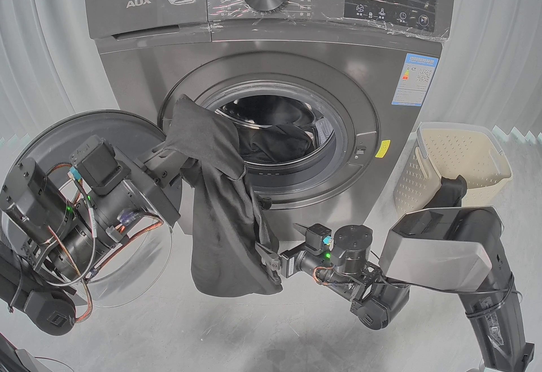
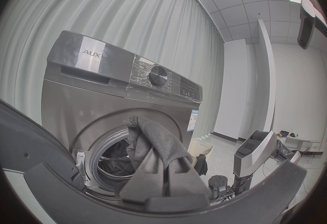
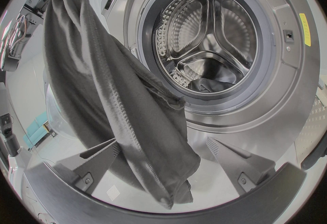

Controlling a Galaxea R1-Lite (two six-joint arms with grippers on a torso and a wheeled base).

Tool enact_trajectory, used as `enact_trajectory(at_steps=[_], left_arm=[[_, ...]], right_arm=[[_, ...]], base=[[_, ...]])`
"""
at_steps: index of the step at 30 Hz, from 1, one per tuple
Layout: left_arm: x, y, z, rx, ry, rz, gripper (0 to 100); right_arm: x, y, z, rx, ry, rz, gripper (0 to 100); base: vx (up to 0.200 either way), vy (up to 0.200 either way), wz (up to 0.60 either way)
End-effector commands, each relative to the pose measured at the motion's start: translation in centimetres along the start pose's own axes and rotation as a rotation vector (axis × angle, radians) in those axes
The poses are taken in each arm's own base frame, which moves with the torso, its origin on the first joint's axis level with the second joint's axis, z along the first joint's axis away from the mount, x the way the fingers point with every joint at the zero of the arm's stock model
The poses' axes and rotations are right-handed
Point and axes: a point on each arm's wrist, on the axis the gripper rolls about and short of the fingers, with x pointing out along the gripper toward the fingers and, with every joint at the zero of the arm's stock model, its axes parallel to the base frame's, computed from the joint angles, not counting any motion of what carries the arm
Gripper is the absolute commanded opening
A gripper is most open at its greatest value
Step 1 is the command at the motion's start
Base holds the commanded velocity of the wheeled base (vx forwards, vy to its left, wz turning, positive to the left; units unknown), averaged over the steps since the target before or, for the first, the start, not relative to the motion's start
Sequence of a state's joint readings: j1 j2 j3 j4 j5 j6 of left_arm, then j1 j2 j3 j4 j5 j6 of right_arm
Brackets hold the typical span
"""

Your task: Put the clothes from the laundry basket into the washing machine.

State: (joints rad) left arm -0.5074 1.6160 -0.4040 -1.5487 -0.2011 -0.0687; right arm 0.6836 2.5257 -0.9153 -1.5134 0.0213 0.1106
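A grey front-loading washing machine (image 1: pixel 271 51) stands with its round door (image 1: pixel 68 136) swung open to the left. My left gripper (image 1: pixel 176 157) is shut on the top of a dark grey garment (image 1: pixel 220 209), which hangs in front of the left side of the drum opening. In the left wrist view the shut fingers (image 2: pixel 150 173) pinch the bunched cloth (image 2: pixel 153 139). My right gripper (image 1: pixel 270 261) is low, by the garment's bottom hem. In the right wrist view it (image 3: pixel 162 141) stands open, and the garment (image 3: pixel 112 98) drapes past one finger. Dark clothes (image 1: pixel 271 141) lie inside the drum (image 3: pixel 207 41).
A cream laundry basket (image 1: pixel 480 158) stands on the floor right of the machine, with a dark garment (image 1: pixel 450 191) hanging over its front rim. The open door takes up the space at the left. Grey floor lies in front, and curtains hang behind.
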Motion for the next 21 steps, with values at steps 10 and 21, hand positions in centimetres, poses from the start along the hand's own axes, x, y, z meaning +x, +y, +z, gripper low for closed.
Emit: enact_trajectory(at_steps=[10,21], left_arm=[[0.0,-0.1,0.0,-0.002,0.001,-0.004,0],[-0.1,0.3,-0.5,-0.006,0.023,0.012,0]], right_arm=[[2.1,-0.6,-1.0,-0.005,-0.038,-0.007,0],[-0.5,-1.4,3.8,0.002,-0.104,-0.040,0]], base=[[0.000,0.000,0.00],[0.000,0.000,0.00]])
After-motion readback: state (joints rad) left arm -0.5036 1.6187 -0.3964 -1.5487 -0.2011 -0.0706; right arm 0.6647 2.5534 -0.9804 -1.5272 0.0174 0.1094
